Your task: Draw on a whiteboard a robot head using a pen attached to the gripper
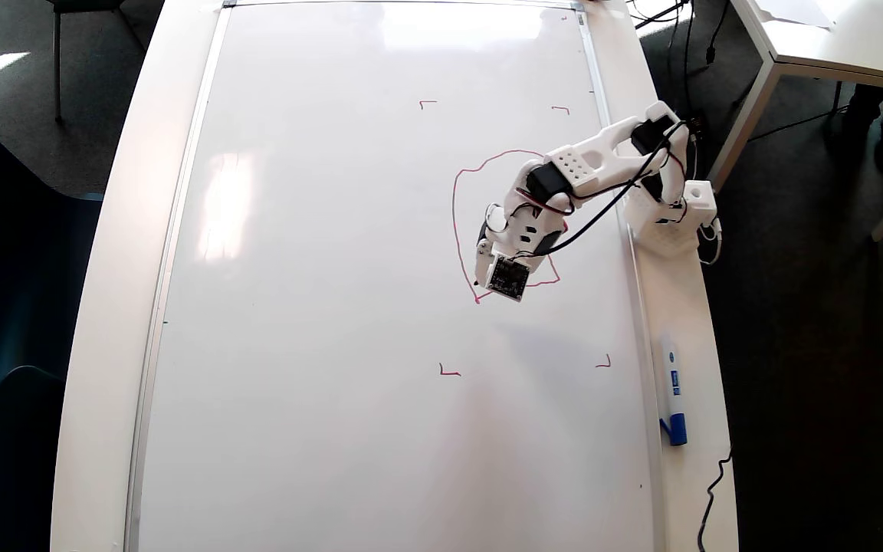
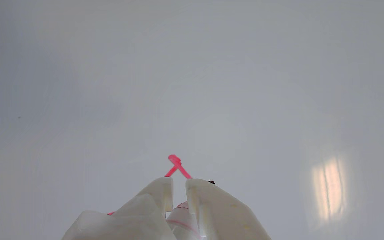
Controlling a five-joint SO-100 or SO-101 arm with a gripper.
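One whiteboard (image 1: 319,307) is counted in the overhead view, with four small red corner marks (image 1: 428,103) on it and one unfinished red outline (image 1: 458,222) drawn between them. One white arm (image 1: 602,157) with one gripper (image 1: 487,287) is seen over that outline, and one marker with a blue cap (image 1: 672,399) is noted on the table (image 1: 112,307). In the wrist view, two white gripper fingers (image 2: 160,193) are counted, with one pen (image 2: 180,216) between them.
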